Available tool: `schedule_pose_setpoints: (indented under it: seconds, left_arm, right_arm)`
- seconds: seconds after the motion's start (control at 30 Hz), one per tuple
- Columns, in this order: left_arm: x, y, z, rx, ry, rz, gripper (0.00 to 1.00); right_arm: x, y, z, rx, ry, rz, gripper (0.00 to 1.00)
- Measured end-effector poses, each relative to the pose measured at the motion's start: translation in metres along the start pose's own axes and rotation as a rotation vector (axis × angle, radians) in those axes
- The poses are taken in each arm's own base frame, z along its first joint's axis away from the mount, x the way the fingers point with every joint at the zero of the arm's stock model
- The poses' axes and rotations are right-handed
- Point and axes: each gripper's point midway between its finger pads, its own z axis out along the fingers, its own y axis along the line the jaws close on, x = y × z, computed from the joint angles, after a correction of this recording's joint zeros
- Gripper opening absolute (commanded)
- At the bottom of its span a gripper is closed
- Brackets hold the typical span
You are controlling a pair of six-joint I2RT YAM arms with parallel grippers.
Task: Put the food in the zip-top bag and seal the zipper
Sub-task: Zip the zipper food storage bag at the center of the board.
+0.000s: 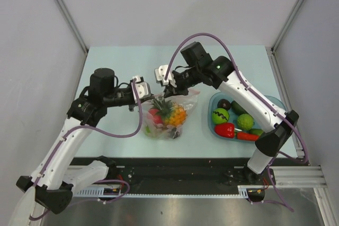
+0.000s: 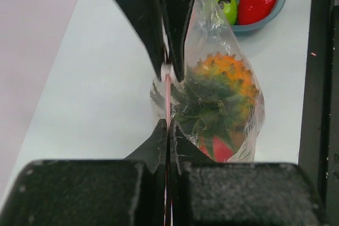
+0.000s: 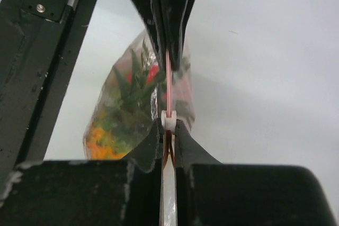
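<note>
I run this rig in a robotics lab cell, not a kitchen. The left arm [image 1: 63,146] and right arm [image 1: 249,99] are bolted to a black mounting rail [image 1: 180,165] at the near edge of a pale blue table [image 1: 116,62]. Plain grey panels [image 1: 32,51] box the table in, held by aluminium posts [image 1: 63,9]. Purple cables [image 1: 132,130] loop along both arms, and exposed wiring [image 1: 111,186] sits at the bases beside aluminium extrusion [image 1: 296,175]. The only food I see is plastic toy fruit and vegetables [image 1: 244,122] in a light blue tray [image 1: 212,104] and a clear plastic bag.
</note>
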Motion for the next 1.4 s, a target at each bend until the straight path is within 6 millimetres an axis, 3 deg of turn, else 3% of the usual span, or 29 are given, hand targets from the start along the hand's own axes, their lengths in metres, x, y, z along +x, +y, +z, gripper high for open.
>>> schedule_pose_setpoints:
  seconds: [0.2,0.43,0.73,0.93,1.07,1.4]
  left_arm:
    - [0.013,0.016,-0.005,-0.081,0.005,-0.065,0.0]
    - [0.015,0.029,-0.016,-0.153,0.011,-0.088,0.0]
    - [0.018,0.035,-0.019,-0.186,0.023,-0.096,0.0]
    - [0.017,0.034,-0.019,-0.18,0.015,-0.105,0.0]
    - [0.01,0.022,-0.019,-0.121,-0.005,-0.129,0.0]
    - [-0.028,-0.019,-0.042,-0.046,-0.11,-0.161,0.0]
  right_arm:
    - [0.03,-0.011,-0.016,0.044,0.038,0.036,0.0]
    - [0.06,-0.013,-0.052,0.108,0.123,0.079,0.0]
    - [0.083,-0.011,-0.085,0.157,0.201,0.104,0.0]
    - [0.081,-0.007,-0.089,0.16,0.199,0.095,0.0]
    - [0.075,-0.002,-0.093,0.162,0.191,0.098,0.0]
    - [0.009,0.049,-0.119,0.221,0.117,0.013,0.0]
